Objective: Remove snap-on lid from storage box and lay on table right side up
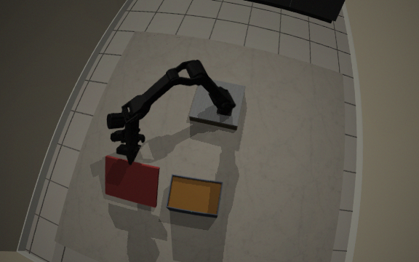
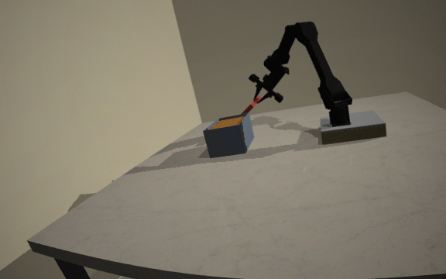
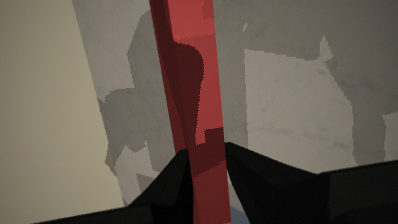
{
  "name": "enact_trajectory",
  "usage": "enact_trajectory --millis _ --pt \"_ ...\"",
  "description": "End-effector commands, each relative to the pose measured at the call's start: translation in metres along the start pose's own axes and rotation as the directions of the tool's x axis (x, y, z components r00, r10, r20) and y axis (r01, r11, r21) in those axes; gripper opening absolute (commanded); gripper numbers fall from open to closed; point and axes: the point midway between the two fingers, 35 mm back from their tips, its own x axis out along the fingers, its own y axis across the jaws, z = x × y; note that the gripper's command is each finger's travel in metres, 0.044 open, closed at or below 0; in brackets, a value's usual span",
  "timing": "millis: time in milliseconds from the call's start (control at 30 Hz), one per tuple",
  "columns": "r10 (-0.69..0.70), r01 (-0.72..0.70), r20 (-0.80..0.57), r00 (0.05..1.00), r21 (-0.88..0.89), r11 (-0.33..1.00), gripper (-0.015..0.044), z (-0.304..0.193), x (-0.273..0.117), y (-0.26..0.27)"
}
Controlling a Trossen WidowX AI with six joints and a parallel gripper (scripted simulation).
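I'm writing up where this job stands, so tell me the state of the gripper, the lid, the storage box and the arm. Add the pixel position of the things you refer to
Gripper (image 1: 131,162) (image 2: 258,101) (image 3: 205,153): shut on one edge of the red lid.
Red lid (image 1: 133,183) (image 2: 250,108) (image 3: 207,100): off the box, held tilted, not laid flat.
Storage box (image 1: 191,196) (image 2: 224,141): open at the top, upright on the table, orange inside showing.
Arm (image 1: 155,89) (image 2: 317,58): bent, reaching out from its base block (image 1: 202,105) (image 2: 374,129).
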Motion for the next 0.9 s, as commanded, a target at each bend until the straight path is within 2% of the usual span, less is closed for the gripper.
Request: enact_trajectory --millis 0,867 --pt "0.011 -0.011 -0.002 1.000 -0.008 1.000 0.0000 0.000 0.001 0.000" --pt "0.011 -0.011 -0.002 1.000 -0.008 1.000 0.0000 0.000 0.015 -0.016"
